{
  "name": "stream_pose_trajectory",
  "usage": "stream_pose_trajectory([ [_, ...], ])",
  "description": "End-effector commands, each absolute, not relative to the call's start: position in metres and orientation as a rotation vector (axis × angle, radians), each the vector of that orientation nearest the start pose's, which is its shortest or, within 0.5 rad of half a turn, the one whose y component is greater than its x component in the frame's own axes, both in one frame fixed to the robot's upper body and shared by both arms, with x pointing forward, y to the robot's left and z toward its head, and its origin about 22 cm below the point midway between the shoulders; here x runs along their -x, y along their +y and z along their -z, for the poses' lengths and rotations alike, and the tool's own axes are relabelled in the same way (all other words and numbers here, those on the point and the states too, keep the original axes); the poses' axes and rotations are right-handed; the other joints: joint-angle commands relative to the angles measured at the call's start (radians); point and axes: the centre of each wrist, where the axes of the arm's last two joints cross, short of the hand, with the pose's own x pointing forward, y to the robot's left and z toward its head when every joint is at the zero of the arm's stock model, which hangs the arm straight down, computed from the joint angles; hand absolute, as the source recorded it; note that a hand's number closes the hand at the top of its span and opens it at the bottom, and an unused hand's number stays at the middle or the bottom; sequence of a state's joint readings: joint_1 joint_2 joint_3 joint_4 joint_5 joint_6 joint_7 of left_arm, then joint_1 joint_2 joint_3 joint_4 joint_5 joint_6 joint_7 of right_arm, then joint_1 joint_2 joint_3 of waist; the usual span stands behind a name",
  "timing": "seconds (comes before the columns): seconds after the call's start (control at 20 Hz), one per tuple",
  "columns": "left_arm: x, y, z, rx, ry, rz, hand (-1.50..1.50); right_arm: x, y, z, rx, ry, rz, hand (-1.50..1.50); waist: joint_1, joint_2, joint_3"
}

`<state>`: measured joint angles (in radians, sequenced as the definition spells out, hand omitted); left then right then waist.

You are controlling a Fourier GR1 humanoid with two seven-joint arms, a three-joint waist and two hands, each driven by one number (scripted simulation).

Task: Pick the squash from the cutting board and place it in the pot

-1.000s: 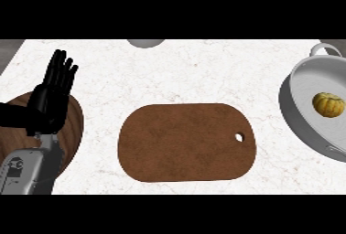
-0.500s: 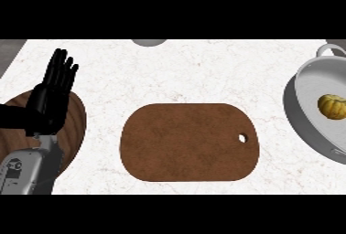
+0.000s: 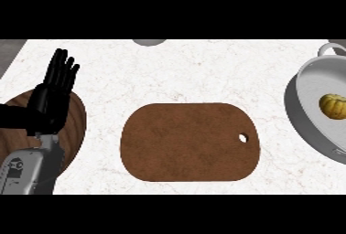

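Note:
A small yellow squash (image 3: 332, 105) lies inside the grey pot (image 3: 305, 114) at the right edge of the view. The brown cutting board (image 3: 190, 141) lies in the middle of the counter with nothing on it. My left hand (image 3: 52, 98) stands open at the left, fingers straight and pointing up, resting well away from the board. My right hand does not show.
A round dark wooden board (image 3: 74, 128) lies under my left forearm at the left edge. A grey round object (image 3: 149, 42) peeks in at the counter's far edge. The pot's handle (image 3: 331, 48) sticks out at the top right.
The whole view has slid slightly to the right, so the pot sits a little nearer the edge. The squash stays in the pot and the left hand keeps its pose.

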<state>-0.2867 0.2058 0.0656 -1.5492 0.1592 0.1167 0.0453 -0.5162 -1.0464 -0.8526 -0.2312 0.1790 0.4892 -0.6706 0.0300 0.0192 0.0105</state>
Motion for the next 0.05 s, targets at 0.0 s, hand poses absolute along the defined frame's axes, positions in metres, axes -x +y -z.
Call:
stream_pose_trajectory([
  [0.0, -0.3004, 0.2601, -0.0740, -0.066, -1.773, -0.042, 0.00, -0.1836, -0.6261, -0.1275, 0.558, -1.847, 0.098, -1.50, -0.002, 0.002, 0.003],
])
